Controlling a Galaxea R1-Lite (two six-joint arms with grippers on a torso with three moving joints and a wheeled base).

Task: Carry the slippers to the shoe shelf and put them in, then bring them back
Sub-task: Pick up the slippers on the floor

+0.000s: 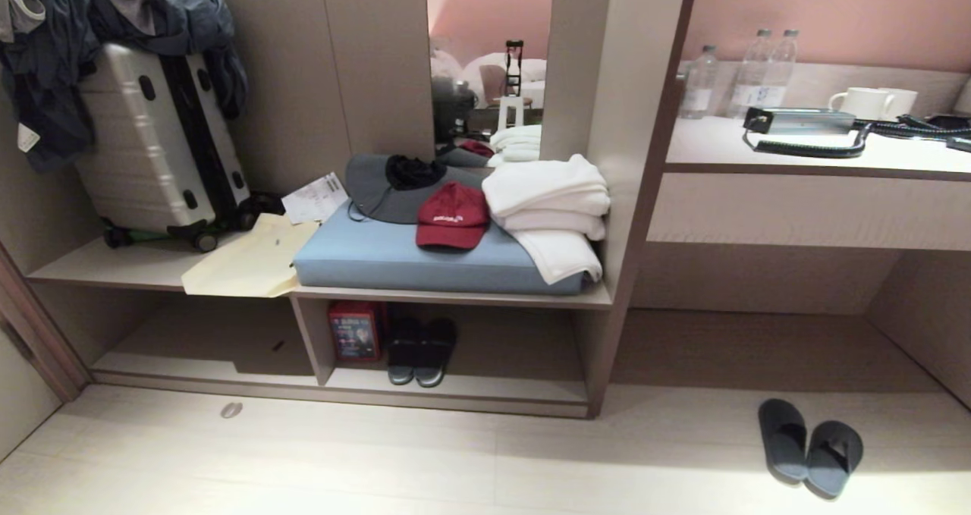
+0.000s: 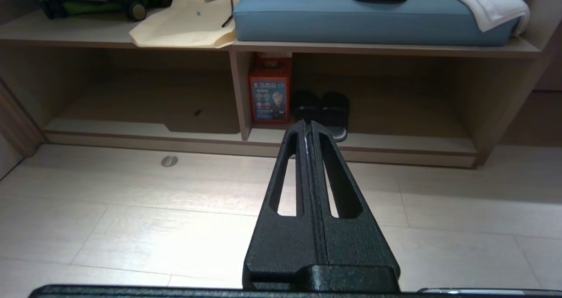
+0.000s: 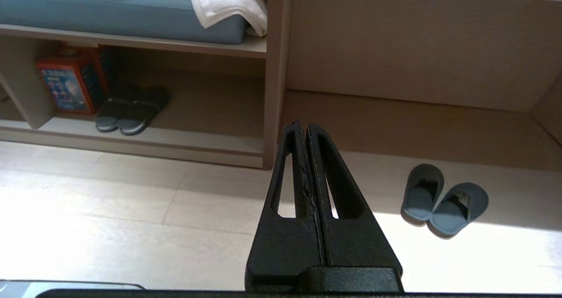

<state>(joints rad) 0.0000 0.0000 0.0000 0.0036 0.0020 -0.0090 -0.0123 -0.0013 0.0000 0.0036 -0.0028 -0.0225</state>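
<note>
No legible text — white embroidery on red cap (image 1: 452, 215) and print on red box (image 2: 269, 97) both unreadable.

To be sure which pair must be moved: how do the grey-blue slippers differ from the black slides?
The slippers lie on the open floor under the desk counter; the black slides stand inside the shoe shelf, beside a red box. The slippers are soft grey-blue with closed rounded toes; the black slides are dark. The slippers are splayed apart at the toes; the slides lie parallel. Both are pairs, side by side, and neither gripper holds either.
</note>
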